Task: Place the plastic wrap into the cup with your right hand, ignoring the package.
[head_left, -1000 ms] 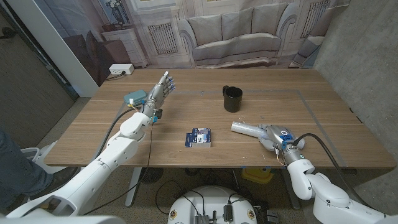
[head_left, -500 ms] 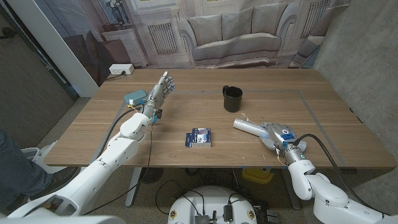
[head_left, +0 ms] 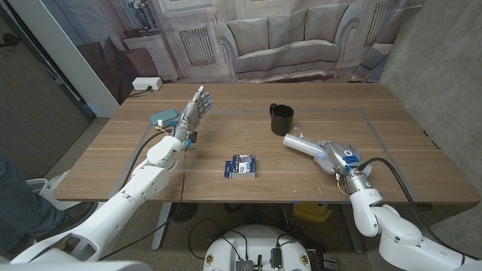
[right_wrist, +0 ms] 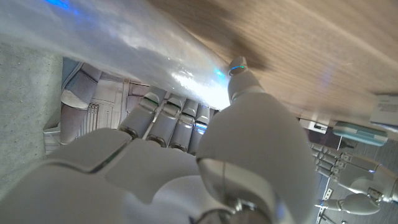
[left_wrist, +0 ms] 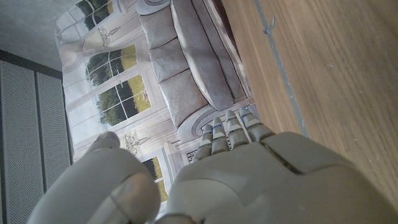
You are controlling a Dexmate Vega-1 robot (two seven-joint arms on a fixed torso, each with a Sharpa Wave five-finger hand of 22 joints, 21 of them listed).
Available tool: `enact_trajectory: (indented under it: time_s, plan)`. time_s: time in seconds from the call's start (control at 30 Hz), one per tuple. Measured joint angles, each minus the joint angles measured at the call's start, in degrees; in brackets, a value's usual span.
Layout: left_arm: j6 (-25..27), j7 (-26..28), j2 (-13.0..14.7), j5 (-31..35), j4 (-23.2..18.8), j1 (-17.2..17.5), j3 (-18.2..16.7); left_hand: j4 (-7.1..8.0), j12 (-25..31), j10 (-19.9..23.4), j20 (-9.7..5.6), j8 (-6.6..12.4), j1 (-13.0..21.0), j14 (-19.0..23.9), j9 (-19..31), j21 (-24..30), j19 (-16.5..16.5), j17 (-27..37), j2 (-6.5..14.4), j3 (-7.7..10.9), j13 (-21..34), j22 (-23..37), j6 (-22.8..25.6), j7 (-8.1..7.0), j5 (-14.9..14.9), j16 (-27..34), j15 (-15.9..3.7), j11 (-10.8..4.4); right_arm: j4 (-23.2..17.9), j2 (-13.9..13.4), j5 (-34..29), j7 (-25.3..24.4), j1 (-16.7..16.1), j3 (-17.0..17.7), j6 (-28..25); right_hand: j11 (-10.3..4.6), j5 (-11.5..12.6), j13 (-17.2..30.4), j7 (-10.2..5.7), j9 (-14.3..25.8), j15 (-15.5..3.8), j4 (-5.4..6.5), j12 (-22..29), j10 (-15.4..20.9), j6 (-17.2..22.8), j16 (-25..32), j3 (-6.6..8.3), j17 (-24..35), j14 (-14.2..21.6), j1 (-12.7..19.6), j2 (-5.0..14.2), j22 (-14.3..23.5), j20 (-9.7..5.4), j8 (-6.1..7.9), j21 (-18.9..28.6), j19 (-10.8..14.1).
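Right hand gripping the wrap, short of the cup.

Nearest, the package [head_left: 242, 166] is lying at the table's [head_left: 113, 162] front middle. The right hand [head_left: 337, 156] is gripping the wrap [head_left: 300, 142], a clear roll pointing toward the black cup [head_left: 282, 119] and ending just beside it. Farther left, the left hand [head_left: 193, 111] is holding nothing, fingers straight, beside a teal object [head_left: 163, 118].

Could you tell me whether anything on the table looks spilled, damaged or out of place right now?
Nothing stands out: the cup stands upright, the package lies flat, and the right hand holds the plastic wrap.
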Motion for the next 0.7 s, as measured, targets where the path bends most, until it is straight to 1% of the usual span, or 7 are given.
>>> enact_trajectory:
  time_s: [0.2, 0.27, 0.33, 0.53, 0.6, 0.63, 0.7]
  plan:
    - [-0.01, -0.04, -0.05, -0.01, 0.15, -0.26, 0.02, 0.24, 0.00, 0.00, 0.00, 0.00, 0.00, 0.00, 0.00, 0.00, 0.00, 0.00, 0.00, -0.24, 0.00, 0.00, 0.00, 0.00, 0.00, 0.00, 0.00, 0.00, 0.24, 1.09, 3.07, -2.05, -1.21, 2.67, 2.55, 0.30, -0.01, 0.00, 0.09, 0.52, 0.10, 0.00, -0.23, 0.31, 0.11, -0.01, 0.00, 0.00, 0.11, 0.00, 0.00, 0.00, 0.01, -0.05, 0.00, -0.01]
    - [-0.01, -0.05, -0.05, -0.01, 0.15, -0.26, 0.02, 0.24, 0.00, 0.00, 0.00, 0.00, 0.00, 0.00, 0.00, 0.00, 0.00, 0.00, 0.00, -0.24, 0.00, 0.00, 0.00, 0.00, 0.00, 0.00, 0.00, 0.00, 0.24, 1.32, 3.07, -2.05, -1.53, 3.32, 2.55, 0.30, -0.01, 0.00, 0.19, 0.59, 0.20, 0.00, -0.23, 0.31, 0.20, -0.01, 0.00, 0.00, 0.21, 0.00, 0.00, -0.01, 0.01, -0.19, 0.39, -0.02]
    - [-0.01, -0.09, -0.09, -0.01, 0.33, -0.43, 0.02, 0.24, 0.00, 0.00, 0.00, 0.00, 0.00, 0.00, 0.00, 0.00, 0.00, 0.00, 0.00, -0.24, 0.00, 0.00, 0.00, 0.00, 0.00, 0.00, 0.00, 0.00, 0.24, 1.62, 5.03, -3.47, -2.06, 4.32, 4.36, 0.51, -0.02, -0.01, 0.19, 0.74, 0.01, 0.00, -0.33, 0.52, 0.21, -0.36, 0.00, -0.01, 0.41, 0.00, 0.00, -0.11, 0.02, -0.18, 0.40, -0.02]
    - [-0.11, -0.30, -0.24, -0.04, 0.63, -0.74, 0.02, 0.00, 0.00, 0.00, 0.00, 0.00, 0.00, 0.00, 0.00, 0.00, 0.00, 0.00, 0.00, -0.49, 0.00, 0.00, 0.00, 0.00, 0.00, 0.00, 0.00, 0.00, -0.17, 2.52, 7.24, -5.39, -3.33, 6.68, 6.79, 0.30, -0.03, -0.02, 0.19, 1.10, 0.12, 0.00, -0.89, 0.91, 0.22, -0.44, 0.00, -0.02, 0.52, 0.00, 0.00, -0.20, 0.02, 0.05, 0.41, -0.03]
    - [-0.18, -0.40, -0.28, -0.05, 0.73, -0.81, 0.04, 0.00, 0.00, 0.00, 0.00, 0.00, 0.00, 0.00, 0.00, 0.00, 0.00, 0.00, 0.00, -0.49, 0.00, 0.00, 0.00, 0.00, 0.00, 0.00, 0.00, 0.00, -0.19, 2.56, 7.60, -5.73, -3.38, 6.76, 7.21, 0.30, -0.03, -0.05, 0.19, 1.19, 0.12, 0.00, -0.89, 0.92, 0.22, -0.46, 0.00, -0.02, 0.52, 0.00, 0.00, -0.21, 0.03, 0.06, 0.68, -0.03]
    - [-0.20, -0.46, -0.31, -0.06, 0.81, -0.86, 0.06, 0.00, 0.00, 0.00, 0.00, 0.00, 0.01, 0.00, 0.00, 0.00, 0.00, 0.00, 0.01, -0.48, 0.00, 0.00, 0.00, 0.00, 0.00, 0.00, 0.00, 0.00, -0.39, 2.96, 8.06, -6.21, -3.85, 7.64, 7.88, 0.30, -0.04, -0.05, 0.19, 1.26, 0.11, 0.00, -0.89, 0.92, 0.22, -0.46, 0.00, -0.02, 0.53, 0.00, 0.00, -0.22, 0.03, 0.06, 0.77, -0.03]
    - [-0.27, -0.56, -0.33, -0.10, 0.90, -0.92, 0.06, 0.00, 0.00, 0.00, 0.01, 0.00, 0.16, 0.00, 0.00, 0.00, -0.01, 0.00, 0.16, -0.48, 0.00, 0.00, 0.00, 0.00, 0.00, 0.00, 0.00, 0.00, -0.52, 3.23, 8.48, -6.59, -4.13, 8.21, 8.44, 0.30, -0.11, -0.05, 0.20, 1.60, 0.01, 0.00, -0.89, 0.92, 0.22, -0.48, 0.00, -0.03, 0.82, 0.00, 0.00, -0.24, 0.03, 0.07, 0.88, -0.03]
